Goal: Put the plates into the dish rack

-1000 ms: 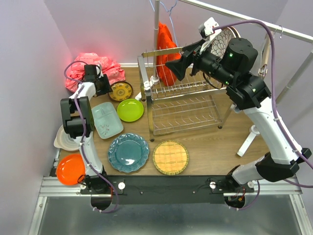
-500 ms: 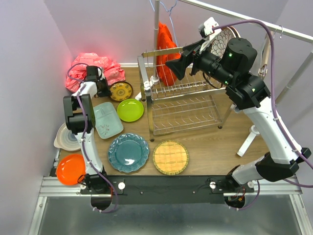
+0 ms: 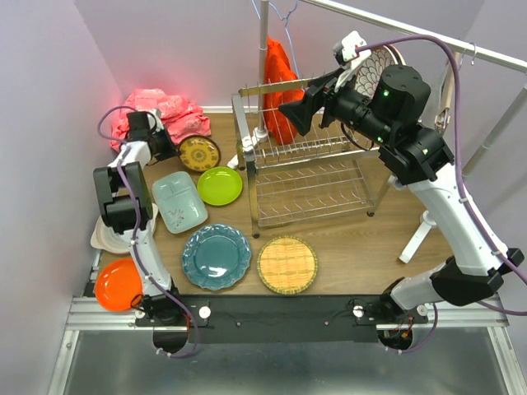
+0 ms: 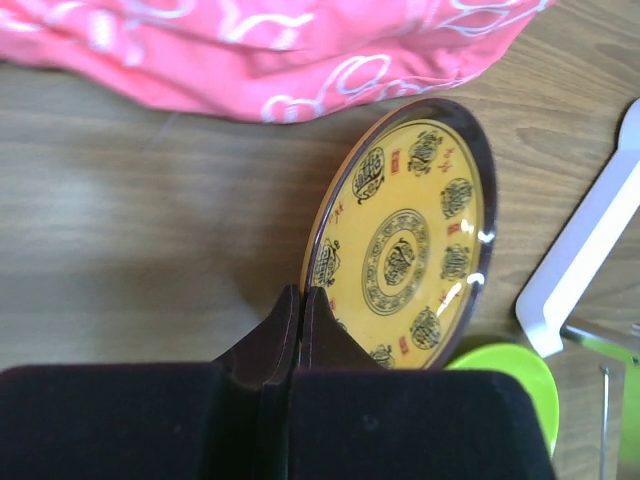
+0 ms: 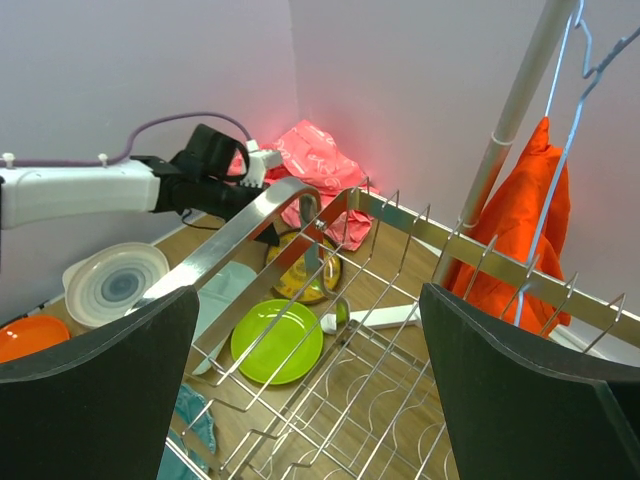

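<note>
Plates lie across the counter (image 3: pixel 354 243) left of the rack (image 3: pixel 309 189). The orange plate (image 3: pixel 118 284) is at the near left corner. Behind it, by the pink cloth (image 3: pixel 165 111), our left hand (image 4: pixel 300 295) is clenched, fingertips at the rim of the yellow plate (image 4: pixel 410 240); the rim is pinched between them. Next come the mint tray (image 3: pixel 179 202), teal plate (image 3: pixel 216 257), lime plate (image 3: pixel 219 185) and woven plate (image 3: pixel 287 265), all flat on the wood. Our right hand (image 3: pixel 300 103) hangs above the rack's top tier, released, jaws wide, holding nothing.
</note>
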